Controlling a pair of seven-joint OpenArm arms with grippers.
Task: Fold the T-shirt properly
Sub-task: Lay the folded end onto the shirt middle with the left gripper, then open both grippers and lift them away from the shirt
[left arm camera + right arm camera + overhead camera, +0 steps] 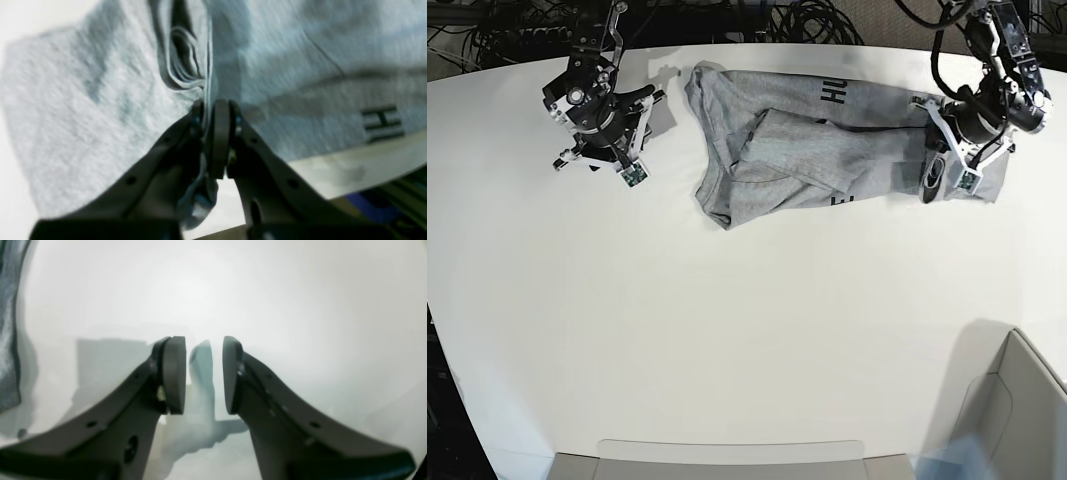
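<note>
Left gripper (210,111) clamped on T-shirt (827,150) edge, right gripper (203,373) parted, empty, well apart.

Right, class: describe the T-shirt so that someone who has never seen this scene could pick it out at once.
Look at the white table, along its far edge between the two robot arms. The heather-grey T-shirt lies there, crumpled and partly folded, one end pinched in the left gripper. It is the only fabric thing there, with black block lettering showing.
</note>
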